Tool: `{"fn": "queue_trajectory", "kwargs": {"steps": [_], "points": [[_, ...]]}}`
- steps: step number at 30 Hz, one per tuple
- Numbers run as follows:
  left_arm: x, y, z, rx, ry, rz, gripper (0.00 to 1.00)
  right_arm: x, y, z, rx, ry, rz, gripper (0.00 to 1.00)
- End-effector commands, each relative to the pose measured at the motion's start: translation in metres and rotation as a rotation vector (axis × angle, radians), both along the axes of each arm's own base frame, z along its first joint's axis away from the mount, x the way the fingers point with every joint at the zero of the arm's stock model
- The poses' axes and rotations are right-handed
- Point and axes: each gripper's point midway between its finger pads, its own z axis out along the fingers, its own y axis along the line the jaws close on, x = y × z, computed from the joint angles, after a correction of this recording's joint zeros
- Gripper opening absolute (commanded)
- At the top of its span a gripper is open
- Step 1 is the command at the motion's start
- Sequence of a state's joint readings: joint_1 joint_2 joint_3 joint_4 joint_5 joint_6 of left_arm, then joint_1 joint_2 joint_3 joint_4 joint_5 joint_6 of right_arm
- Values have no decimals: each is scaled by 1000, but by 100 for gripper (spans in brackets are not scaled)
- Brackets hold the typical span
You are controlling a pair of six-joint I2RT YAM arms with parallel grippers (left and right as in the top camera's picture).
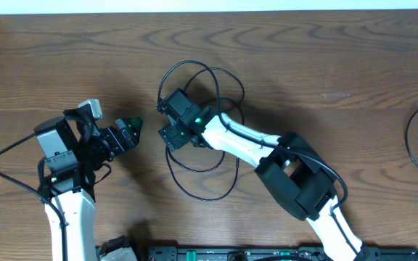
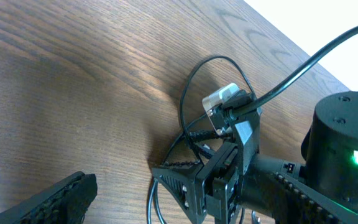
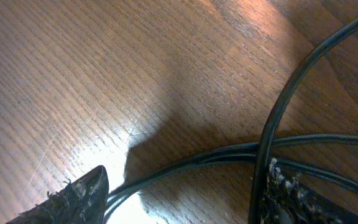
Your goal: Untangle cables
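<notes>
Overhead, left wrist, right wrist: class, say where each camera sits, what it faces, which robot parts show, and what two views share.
Overhead: above the table, facing straight down; left arm, right arm and the cables show.
Left wrist: on the left arm, facing the right arm over the cables; both own fingers show.
Right wrist: close above the table, facing down; cables run between its open jaws.
Shared: overhead and left wrist both show the right arm and cables.

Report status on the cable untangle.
Left gripper open, short of the cables. Right gripper open, straddling the cables, none gripped. Nothing in the way.
</notes>
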State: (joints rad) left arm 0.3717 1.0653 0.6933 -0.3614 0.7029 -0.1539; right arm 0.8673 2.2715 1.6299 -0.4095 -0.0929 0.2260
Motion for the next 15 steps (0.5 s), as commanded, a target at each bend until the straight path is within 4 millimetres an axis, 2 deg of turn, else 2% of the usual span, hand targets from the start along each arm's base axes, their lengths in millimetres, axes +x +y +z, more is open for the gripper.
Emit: {"fn": "queue_trajectory", "kwargs": {"steps": [1,5,8,12,15], "points": [[-2,3,-3,7,13,17,90,-52,-28,-97,-178,185,26,73],[-4,2,-4,2,24,16,89,-62,-37,-118,-222,221,29,73],[-4,2,-5,5,25,14,89,-65,-40,-122,-233,235,29,72],[-4,2,-4,8,22,12,90,-63,-40,-121,-235,231,16,58],[-4,2,-5,7,23,12,89,-59,-50,-123,-274,220,-2,38]]}}
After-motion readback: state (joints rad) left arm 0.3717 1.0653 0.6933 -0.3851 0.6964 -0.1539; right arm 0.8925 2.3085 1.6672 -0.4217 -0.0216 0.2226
